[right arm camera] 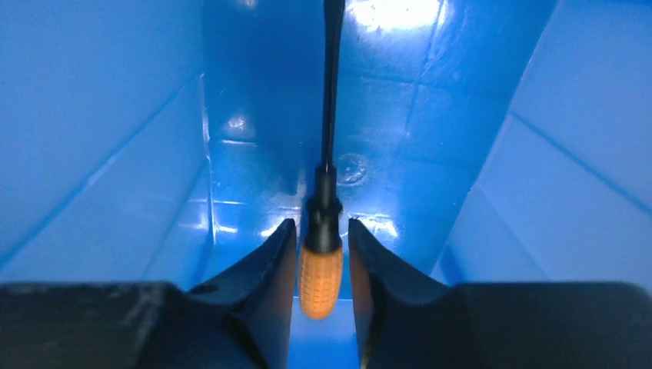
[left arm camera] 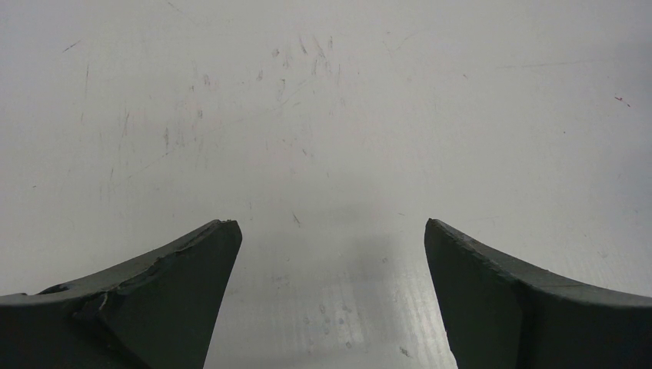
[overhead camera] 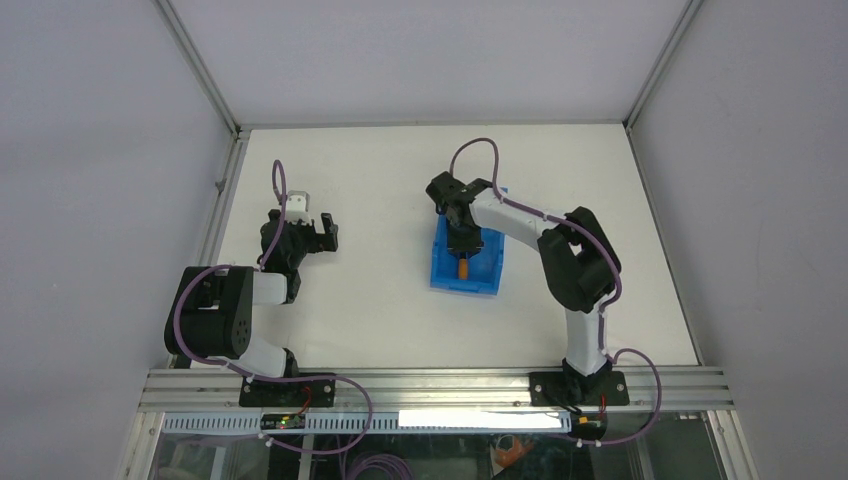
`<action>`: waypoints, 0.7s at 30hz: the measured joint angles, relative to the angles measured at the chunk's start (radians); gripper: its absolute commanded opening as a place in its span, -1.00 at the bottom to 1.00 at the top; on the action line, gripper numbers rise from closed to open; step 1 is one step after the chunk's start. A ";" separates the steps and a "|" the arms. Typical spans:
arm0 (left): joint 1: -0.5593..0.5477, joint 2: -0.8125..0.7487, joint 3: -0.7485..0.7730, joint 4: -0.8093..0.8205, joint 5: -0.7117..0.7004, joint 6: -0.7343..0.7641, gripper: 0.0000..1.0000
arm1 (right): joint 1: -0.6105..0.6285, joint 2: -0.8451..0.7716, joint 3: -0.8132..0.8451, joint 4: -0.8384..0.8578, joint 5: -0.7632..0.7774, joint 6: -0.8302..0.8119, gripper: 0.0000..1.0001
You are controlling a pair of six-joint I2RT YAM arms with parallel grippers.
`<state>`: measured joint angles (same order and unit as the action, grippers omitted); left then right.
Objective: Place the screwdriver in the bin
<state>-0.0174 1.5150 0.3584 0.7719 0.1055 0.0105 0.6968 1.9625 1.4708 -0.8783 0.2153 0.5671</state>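
Reaching down into the bin (overhead camera: 480, 278), the right gripper (right arm camera: 321, 227) is opening, its fingers on either side of the orange handle of the screwdriver (right arm camera: 321, 280). In the right wrist view the black shaft points to 12 o'clock, between the blue walls. The left gripper (left arm camera: 330, 224), well apart at 9 o'clock from the bin, hangs over the table (left arm camera: 307, 115) with fingers spread wide.

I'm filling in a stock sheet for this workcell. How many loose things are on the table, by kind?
bin, blue: 1
screwdriver, orange handle and black shaft, inside the bin: 1
Total: 2
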 measured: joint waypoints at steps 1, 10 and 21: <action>0.000 0.000 0.000 0.000 0.000 0.000 0.98 | 0.001 0.001 -0.005 0.008 0.011 0.005 -0.12; 0.000 0.000 0.000 0.000 0.000 0.000 0.98 | 0.015 -0.031 -0.006 0.024 0.117 0.017 -0.04; 0.000 0.000 0.000 0.000 0.000 0.000 0.98 | 0.029 -0.367 0.015 0.040 0.134 -0.127 0.99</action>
<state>-0.0177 1.5150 0.3584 0.7719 0.1055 0.0105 0.7254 1.5951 1.4860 -0.8379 0.3489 0.4400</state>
